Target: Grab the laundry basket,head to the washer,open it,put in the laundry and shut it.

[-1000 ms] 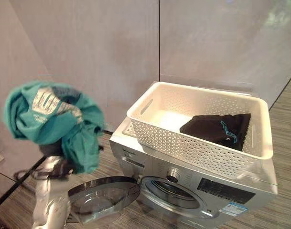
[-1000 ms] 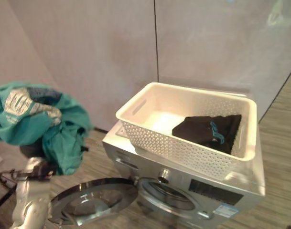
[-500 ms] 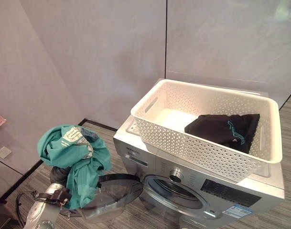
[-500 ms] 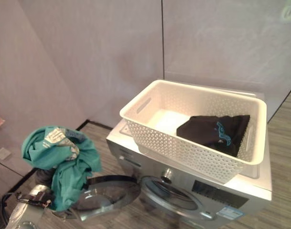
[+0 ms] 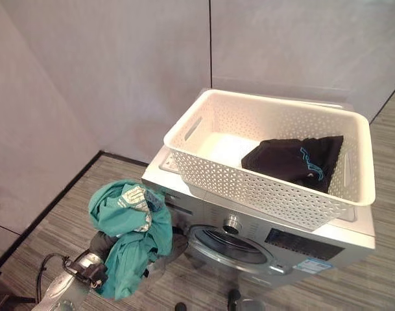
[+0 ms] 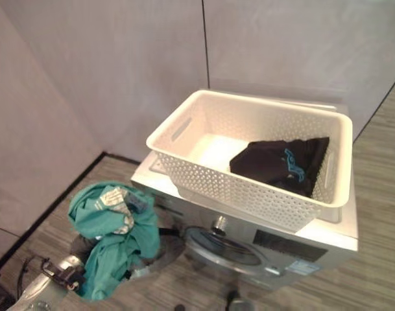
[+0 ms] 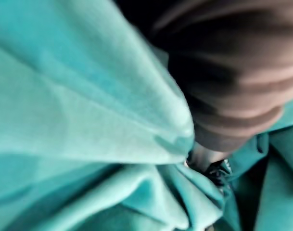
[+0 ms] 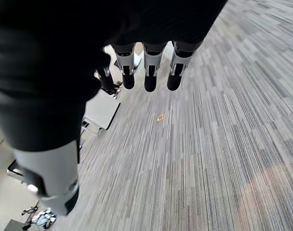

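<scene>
A silver washer stands by the wall with a white perforated laundry basket on its top. A black garment lies in the basket's right half. My left hand is low and left of the washer's round opening. It is shut on a bunched teal garment, which hangs in front of the washer's left side and covers most of the hand. The left wrist view has teal cloth pressed against the hand's dark cover. My right hand hangs open over the floor, holding nothing.
Grey walls rise behind and to the left of the washer. Striped grey carpet lies in front of it. The washer's door is mostly hidden behind the teal garment. White boxes sit on the floor beyond the right hand.
The view has shifted. My left hand has dropped from high at the left and carried the teal garment right, close to the washer's front, where it now covers the open door.
</scene>
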Available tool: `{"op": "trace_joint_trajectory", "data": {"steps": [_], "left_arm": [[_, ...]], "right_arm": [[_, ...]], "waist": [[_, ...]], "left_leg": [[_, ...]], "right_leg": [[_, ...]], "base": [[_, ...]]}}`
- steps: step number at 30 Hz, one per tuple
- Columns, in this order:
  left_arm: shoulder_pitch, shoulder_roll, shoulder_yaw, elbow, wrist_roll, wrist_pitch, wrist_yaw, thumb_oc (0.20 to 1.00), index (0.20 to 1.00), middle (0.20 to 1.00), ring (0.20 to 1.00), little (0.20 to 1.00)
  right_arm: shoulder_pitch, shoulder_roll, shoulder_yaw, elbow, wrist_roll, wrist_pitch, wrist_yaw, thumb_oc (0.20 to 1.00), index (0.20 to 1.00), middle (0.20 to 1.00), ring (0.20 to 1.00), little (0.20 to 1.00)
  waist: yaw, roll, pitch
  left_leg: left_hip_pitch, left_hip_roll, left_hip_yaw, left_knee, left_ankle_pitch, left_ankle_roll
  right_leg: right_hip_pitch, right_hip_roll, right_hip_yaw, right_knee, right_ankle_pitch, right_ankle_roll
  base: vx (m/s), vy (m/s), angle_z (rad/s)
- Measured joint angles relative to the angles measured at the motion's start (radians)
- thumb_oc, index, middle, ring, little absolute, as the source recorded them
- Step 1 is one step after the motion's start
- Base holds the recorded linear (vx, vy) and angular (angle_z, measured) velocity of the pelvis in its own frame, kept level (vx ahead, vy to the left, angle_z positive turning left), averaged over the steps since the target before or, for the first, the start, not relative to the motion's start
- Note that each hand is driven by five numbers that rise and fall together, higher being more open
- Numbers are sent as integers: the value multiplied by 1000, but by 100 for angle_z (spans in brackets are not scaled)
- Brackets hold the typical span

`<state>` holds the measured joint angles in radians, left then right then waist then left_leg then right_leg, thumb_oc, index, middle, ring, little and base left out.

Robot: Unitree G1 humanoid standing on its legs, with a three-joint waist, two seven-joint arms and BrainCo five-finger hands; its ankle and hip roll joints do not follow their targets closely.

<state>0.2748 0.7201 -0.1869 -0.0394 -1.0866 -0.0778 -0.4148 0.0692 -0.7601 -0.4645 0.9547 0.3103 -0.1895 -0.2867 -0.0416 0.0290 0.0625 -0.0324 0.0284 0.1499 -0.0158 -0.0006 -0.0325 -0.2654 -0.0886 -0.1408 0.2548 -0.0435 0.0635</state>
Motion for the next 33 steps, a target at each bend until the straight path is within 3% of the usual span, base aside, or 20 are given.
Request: {"op": "trace_joint_trajectory", "data": {"steps": [1, 5, 8, 10, 11, 13, 16, 18, 22, 25, 28, 29, 30, 31, 33], "left_arm": [[-18, 1, -17, -1, 1, 2, -2, 200, 200, 200, 200, 200], [-15, 26, -30, 1, 1, 16, -3, 200, 200, 200, 200, 200], [15, 56, -33, 0, 2, 24, -2, 200, 200, 200, 200, 200], [23, 63, -10, 15, 7, 25, -2, 200, 200, 200, 200, 200], [20, 51, -12, 26, 7, 26, -1, 200, 200, 200, 200, 200], [-3, 14, -40, 31, 7, 29, -1, 200, 200, 200, 200, 200], [27, 33, -60, 24, 7, 30, 0, 200, 200, 200, 200, 200], [41, 27, -73, 33, 9, 33, 0, 200, 200, 200, 200, 200], [51, -23, -113, 76, 47, 38, 0, 200, 200, 200, 200, 200], [63, -44, -103, 78, 47, 38, 0, 200, 200, 200, 200, 200], [79, -49, -114, 89, 63, 40, 4, 200, 200, 200, 200, 200], [55, -58, -144, 108, 76, 35, 9, 200, 200, 200, 200, 200], [6, -57, -187, 120, 85, 35, 19, 200, 200, 200, 200, 200], [-18, -61, -193, 147, 110, 38, 28, 200, 200, 200, 200, 200], [-36, -80, -192, 165, 134, 33, 61, 200, 200, 200, 200, 200]], "right_arm": [[25, 41, -17, -11, -1, -3, 4, 1000, 1000, 1000, 1000, 1000], [76, 89, -17, -26, -1, 4, 4, 1000, 1000, 1000, 1000, 1000], [34, 134, 52, -60, -2, 11, 9, 1000, 1000, 1000, 1000, 1000], [9, 200, 72, -98, -8, 12, 7, 1000, 1000, 1000, 1000, 1000], [11, 219, 82, -101, -10, 14, 12, 1000, 1000, 1000, 1000, 1000], [46, 229, 83, -81, -10, 21, 15, 1000, 1000, 1000, 1000, 1000], [64, 228, 86, -86, -12, 24, 32, 1000, 1000, 1000, 1000, 1000], [49, 217, 105, -102, -13, 22, 41, 1000, 1000, 1000, 1000, 1000], [32, 202, 175, -114, -52, 22, 71, 1000, 1000, 1000, 1000, 1000], [103, 200, 211, -132, -84, 23, 100, 1000, 1000, 1000, 1000, 1000], [123, 199, 211, -109, -99, 23, 114, 1000, 1000, 1000, 1000, 1000], [97, 202, 238, 7, -101, 6, 114, 1000, 1000, 1000, 1000, 1000], [40, 218, 330, 144, -100, 26, 120, 1000, 1000, 1000, 1000, 1000], [26, 246, 336, 137, -100, 37, 129, 1000, 1000, 1000, 1000, 1000], [6, 231, 355, 79, -99, 33, 138, 1000, 1000, 1000, 1000, 1000]], "waist": [[-19, 3, 8], [-31, 5, 23], [-30, 5, 26], [-21, -29, 50], [-12, -24, 52], [-17, 1, 51], [25, -30, 29], [47, -48, 21], [58, -19, 10], [49, -13, 8], [49, -17, 24], [57, -17, 65], [53, -43, 110], [45, -52, 153], [46, -27, 209]], "left_leg": [[6, -16, 27, 3, -6, 11], [12, -44, 65, -4, -19, 30], [-7, -56, 173, 2, -16, 54], [-12, -44, 231, 31, -23, 81], [-2, -27, 222, 19, -41, 91], [-1, -1, 169, 9, -37, 83], [1, 2, 168, 12, -4, 54], [-5, 1, 171, 14, 8, 35], [-31, 54, 154, 17, 41, -13], [-73, 99, 101, 37, 51, -44], [-125, 122, 72, 49, 53, -48], [-178, 123, 45, 78, 64, -46], [-240, 116, 22, 104, 65, -48], [-265, 111, 23, 104, 59, -53], [-315, 121, 18, 154, 49, -45]], "right_leg": [[8, -12, 23, -20, 20, 21], [11, -29, 61, -59, 55, 35], [3, -42, 98, -185, 164, 97], [44, -90, -54, -282, 198, 117], [44, -93, -106, -269, 195, 124], [92, -112, -32, -224, 193, 125], [194, -174, -32, -223, 170, 159], [231, -167, -32, -301, 154, 153], [233, -105, -42, -329, 128, 119], [215, -64, -90, -294, 101, 81], [108, -56, -91, -151, 41, 57], [36, -63, -96, -28, 5, 55], [-68, -94, -99, 112, -53, 32], [-109, -110, -104, 131, -68, 20], [-146, -104, -108, 169, -67, 21]], "base": [[-55, 287, -39], [-89, 131, -32], [-126, 43, -93], [-99, 6, -89], [-67, -36, -39], [-75, -80, 29], [-75, -108, 15], [-70, -131, -5], [-67, -199, 7], [-119, -152, 37], [-174, -127, 13], [-326, -181, 52], [-315, -111, 62], [-231, -50, 40], [-161, -26, 1]]}}
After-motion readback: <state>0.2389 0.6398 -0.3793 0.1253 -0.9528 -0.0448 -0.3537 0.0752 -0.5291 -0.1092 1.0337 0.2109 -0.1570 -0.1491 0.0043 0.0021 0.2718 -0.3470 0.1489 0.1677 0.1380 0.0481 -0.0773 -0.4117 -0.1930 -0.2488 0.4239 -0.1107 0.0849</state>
